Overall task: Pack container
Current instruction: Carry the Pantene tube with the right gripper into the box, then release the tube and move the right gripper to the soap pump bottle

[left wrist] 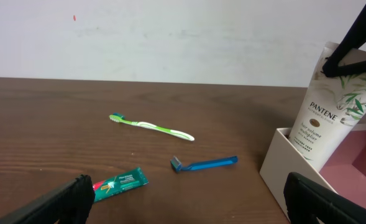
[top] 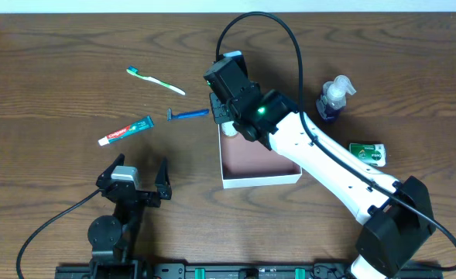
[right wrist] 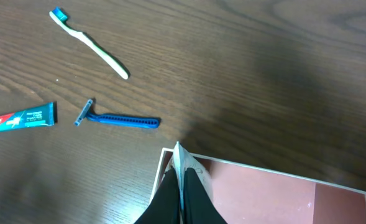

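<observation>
The table [top: 57, 46] is the biggest thing here. The container [top: 262, 180] sits near the middle of it, a little closer to the robot's edge than to the far edge. It has no lid, and its pink floor is mostly bare.

The right gripper [right wrist: 181, 183] is over the container's far left corner. Its two fingers are pinched tight on the flat top end of a white shampoo tube [left wrist: 332, 118]. The tube leans a bit, and its low end is down inside that corner. The white wall hides the bottom, so I cannot tell if it touches the floor.

I think the job now is to put the tube in the box. To do it well, the arm should lower the tube until it rests on the floor. It should then lay the tube flat along a wall and only then let go. If the tube is dropped standing up, it may tip over or lean out over the thin wall. A flat tube also leaves room for the other things.

The left gripper [top: 142, 167] waits close to the robot's edge, on the left side. Its fingers are spread wide and hold nothing.

Left of the box lie a toothpaste [top: 125, 132], a green toothbrush [top: 156, 80] and a blue razor [top: 189, 115]. The razor is the one nearest the box.
</observation>
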You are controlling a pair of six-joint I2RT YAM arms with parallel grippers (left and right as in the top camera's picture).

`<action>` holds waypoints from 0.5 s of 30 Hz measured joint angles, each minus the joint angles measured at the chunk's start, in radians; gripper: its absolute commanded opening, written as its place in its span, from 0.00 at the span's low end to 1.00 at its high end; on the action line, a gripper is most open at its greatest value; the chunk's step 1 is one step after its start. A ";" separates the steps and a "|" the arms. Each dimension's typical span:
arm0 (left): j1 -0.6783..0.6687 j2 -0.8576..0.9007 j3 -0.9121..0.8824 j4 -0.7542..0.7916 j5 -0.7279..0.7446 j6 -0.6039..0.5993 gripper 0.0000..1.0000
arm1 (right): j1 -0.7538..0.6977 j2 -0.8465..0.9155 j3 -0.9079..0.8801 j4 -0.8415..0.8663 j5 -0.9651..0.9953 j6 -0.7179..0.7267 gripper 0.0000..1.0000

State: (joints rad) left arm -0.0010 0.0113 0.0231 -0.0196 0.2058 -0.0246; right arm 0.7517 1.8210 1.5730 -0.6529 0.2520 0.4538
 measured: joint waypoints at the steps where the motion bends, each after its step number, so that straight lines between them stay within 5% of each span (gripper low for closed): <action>1: 0.000 0.000 0.000 0.000 0.000 0.000 0.98 | 0.000 0.000 -0.001 -0.001 0.000 0.010 0.29; 5: 0.000 0.000 0.000 0.000 0.000 0.000 0.98 | 0.000 0.000 -0.018 0.006 -0.001 0.014 0.41; 15: 0.000 0.000 0.000 0.000 0.000 0.000 0.98 | -0.007 -0.027 0.062 -0.041 -0.002 -0.016 0.50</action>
State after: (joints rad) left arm -0.0010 0.0113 0.0231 -0.0196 0.2062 -0.0246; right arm 0.7444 1.7935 1.6352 -0.6941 0.2497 0.4374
